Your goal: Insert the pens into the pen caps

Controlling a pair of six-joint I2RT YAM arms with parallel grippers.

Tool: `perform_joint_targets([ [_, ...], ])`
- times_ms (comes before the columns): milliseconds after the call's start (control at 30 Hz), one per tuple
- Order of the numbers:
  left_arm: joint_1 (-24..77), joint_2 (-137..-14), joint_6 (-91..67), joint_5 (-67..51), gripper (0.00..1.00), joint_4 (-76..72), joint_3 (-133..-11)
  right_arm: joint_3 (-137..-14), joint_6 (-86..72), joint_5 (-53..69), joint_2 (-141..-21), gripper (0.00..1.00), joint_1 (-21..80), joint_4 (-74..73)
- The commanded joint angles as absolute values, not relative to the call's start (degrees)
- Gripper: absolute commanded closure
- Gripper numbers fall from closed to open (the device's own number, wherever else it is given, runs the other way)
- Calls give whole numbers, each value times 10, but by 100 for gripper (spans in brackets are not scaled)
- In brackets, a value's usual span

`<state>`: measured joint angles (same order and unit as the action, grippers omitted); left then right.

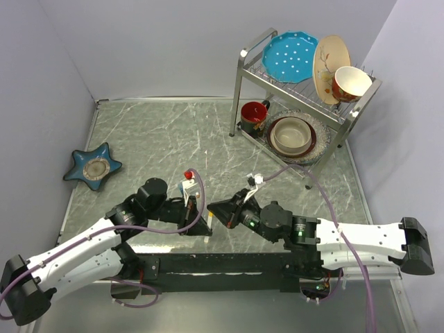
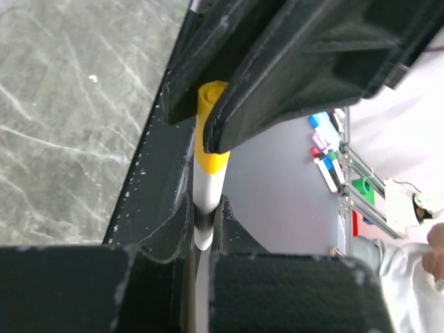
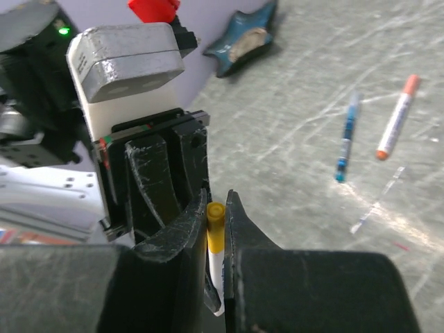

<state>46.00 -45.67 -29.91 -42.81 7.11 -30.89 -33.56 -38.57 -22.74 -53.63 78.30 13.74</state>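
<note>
White pen (image 2: 203,205) in yellow cap (image 2: 211,157) — left hand (image 2: 205,232) grips pen, right hand (image 3: 216,210) too

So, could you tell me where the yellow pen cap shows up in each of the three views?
Left wrist: yellow cap at centre, on a white pen.
Right wrist: low centre.
Top external: tiny; likely the yellowish speck low centre.
Landmark: blue star dish, left in top external, upper edge in right wrist; absent from left wrist.
</note>
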Motion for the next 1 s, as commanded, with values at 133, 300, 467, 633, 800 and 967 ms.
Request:
perform_joint_targets([
  [133, 410, -435, -301, -340, 99, -155, -382, -308, -417, 18, -590, 100, 861, 11],
  [300, 408, -436, -295, -327, 99, -144, -392, -322, -423, 2, -594, 100, 871, -23],
  [467, 408, -404, -277, -296, 99, -66, -394, -429, -446, -160, -571, 94, 868, -130],
  [633, 409, -328, -319, -238, 99, -2, -362, -539, -447, -347, -554, 59, 863, -231],
  [800, 408, -307, -374, -97, 99, 97, -343, -556, -418, -383, -524, 35, 863, -229],
  [967, 408, -354, -438, 67, 96, 206, -363, -509, -425, -380, -489, 20, 863, -207],
])
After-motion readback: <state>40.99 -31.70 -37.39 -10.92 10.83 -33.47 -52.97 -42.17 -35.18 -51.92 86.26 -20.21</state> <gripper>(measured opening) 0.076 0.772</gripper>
